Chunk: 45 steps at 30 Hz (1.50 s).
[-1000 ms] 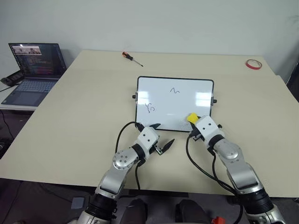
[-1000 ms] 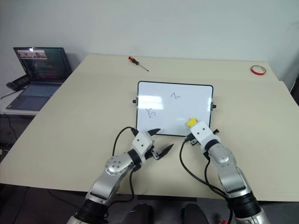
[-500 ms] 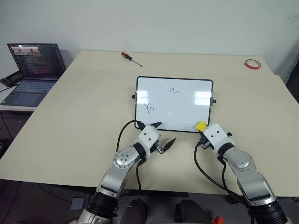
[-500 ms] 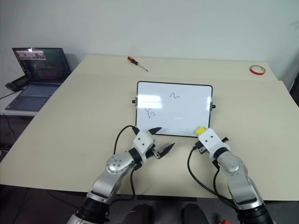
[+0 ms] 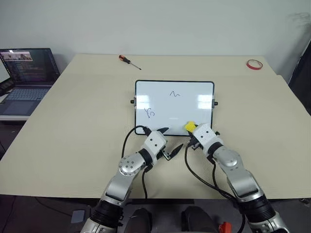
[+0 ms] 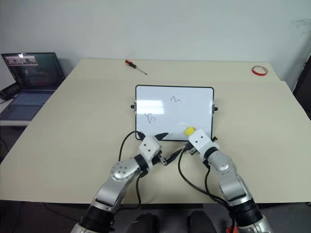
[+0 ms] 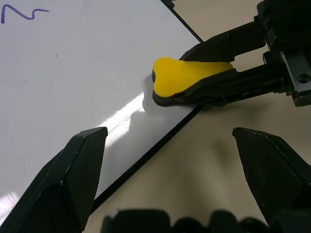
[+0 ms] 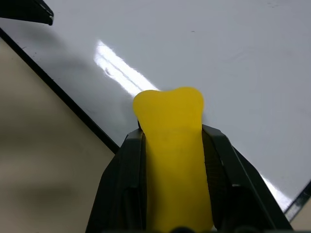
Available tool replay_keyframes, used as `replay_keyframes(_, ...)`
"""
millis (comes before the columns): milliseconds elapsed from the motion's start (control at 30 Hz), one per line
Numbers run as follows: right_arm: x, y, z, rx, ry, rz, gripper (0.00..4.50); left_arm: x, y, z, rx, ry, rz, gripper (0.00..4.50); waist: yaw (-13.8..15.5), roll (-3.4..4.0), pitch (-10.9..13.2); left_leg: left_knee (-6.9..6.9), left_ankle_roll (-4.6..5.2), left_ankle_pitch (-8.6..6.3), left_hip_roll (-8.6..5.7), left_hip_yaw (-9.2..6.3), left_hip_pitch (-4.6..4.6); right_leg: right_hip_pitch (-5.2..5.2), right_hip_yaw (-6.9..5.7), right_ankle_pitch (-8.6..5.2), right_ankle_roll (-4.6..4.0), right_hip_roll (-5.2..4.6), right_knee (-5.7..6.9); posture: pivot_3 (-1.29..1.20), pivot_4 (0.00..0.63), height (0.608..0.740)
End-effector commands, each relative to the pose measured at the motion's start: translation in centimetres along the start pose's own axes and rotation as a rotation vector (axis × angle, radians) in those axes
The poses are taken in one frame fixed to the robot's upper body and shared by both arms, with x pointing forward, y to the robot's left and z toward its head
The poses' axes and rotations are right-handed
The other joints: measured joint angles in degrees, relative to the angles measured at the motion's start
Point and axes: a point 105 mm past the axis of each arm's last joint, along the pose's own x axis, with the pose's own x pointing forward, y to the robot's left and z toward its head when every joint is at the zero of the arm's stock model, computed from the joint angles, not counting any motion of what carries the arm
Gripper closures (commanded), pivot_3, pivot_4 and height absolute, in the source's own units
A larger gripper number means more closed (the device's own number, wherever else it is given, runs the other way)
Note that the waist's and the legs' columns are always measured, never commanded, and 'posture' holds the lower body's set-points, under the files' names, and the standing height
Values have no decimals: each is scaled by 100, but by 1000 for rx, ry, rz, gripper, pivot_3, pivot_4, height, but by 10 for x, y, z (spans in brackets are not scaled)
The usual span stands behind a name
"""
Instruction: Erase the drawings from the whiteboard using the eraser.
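Far left, an open dark laptop [image 5: 26, 73] sits on a side surface beside the beige tabletop [image 5: 73, 121]. A red-handled screwdriver [image 5: 129, 61] lies near the tabletop's far edge. Centre stage, the glossy white rectangular whiteboard with its thin black frame [image 5: 155, 94] lies flat. 2 dark marker squiggles are plain to see: 1 curly drawing [image 5: 149, 112] on the board's left side, 1 wavy drawing [image 5: 174, 93] toward the far edge in the middle.

The left tool [image 5: 170, 141] hovers level at the board's near edge, its 2 black fingers [image 7: 68, 170] spread wide apart and holding nothing. Just to its right, the right tool [image 5: 192, 129] is pinching the small bright yellow eraser block with the dark underside [image 5: 189, 126], its fingers clamped tight on both sides. The eraser sits at the board's near edge, right of centre, its tip over the white surface just inside the frame. Far right, a red tape ring [image 5: 253, 64] rests near the tabletop's far corner.
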Motion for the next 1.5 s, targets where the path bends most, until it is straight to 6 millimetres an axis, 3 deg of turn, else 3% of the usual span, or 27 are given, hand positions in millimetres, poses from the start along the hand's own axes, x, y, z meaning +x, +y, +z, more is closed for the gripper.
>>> replay_keyframes(33, 0, 4, -13, -25, 54, 28, 3299, -2, 3, 15, 26, -51, 20, 0, 0, 0, 0, 0, 0, 0, 0, 0, 0, 0, 0, 0, 0, 0, 0, 0, 150, 740)
replay_keyframes(267, -7, -17, -34, -123, 162, -34, 3299, -3, 3, 14, 23, -48, 30, 0, 65, -1, -1, 0, 0, 0, -1, -3, 0, 2, -2, 0, 0, -2, 0, 0, 150, 740)
replay_keyframes(500, -33, -36, -59, -145, 263, -83, 3299, 0, 1, 15, 20, -52, 13, 0, 203, -5, -3, 4, 0, 0, -15, -13, -9, 7, -3, -1, 2, -10, -4, 0, 150, 740)
replay_keyframes(767, -52, -45, -67, -120, 290, -114, 3299, 3, 3, 15, 25, -56, 7, 0, 241, -8, -3, 4, 0, 0, -18, -14, -10, 8, -5, -1, 7, -13, -7, 0, 150, 740)
replay_keyframes(1067, -45, -42, -22, 58, 62, -108, 3299, 6, 3, 17, 24, -67, 8, 0, 225, -12, 4, 2, 0, 0, -15, -14, -14, -1, -6, -2, 8, -12, -7, 0, 150, 740)
replay_keyframes(1300, -60, -52, 9, 146, -89, -142, 3299, 3, 10, 19, 29, -77, 35, 0, 220, -8, 6, -5, -1, -1, -13, -7, -52, -46, -5, 0, 3, -11, -6, 0, 150, 740)
replay_keyframes(1500, -64, -56, 12, 151, -103, -164, 3299, 4, 9, 21, 31, -83, 36, 0, 222, -8, 6, -6, -1, -1, -13, -8, -66, -55, -6, -2, 3, -11, -9, 0, 150, 740)
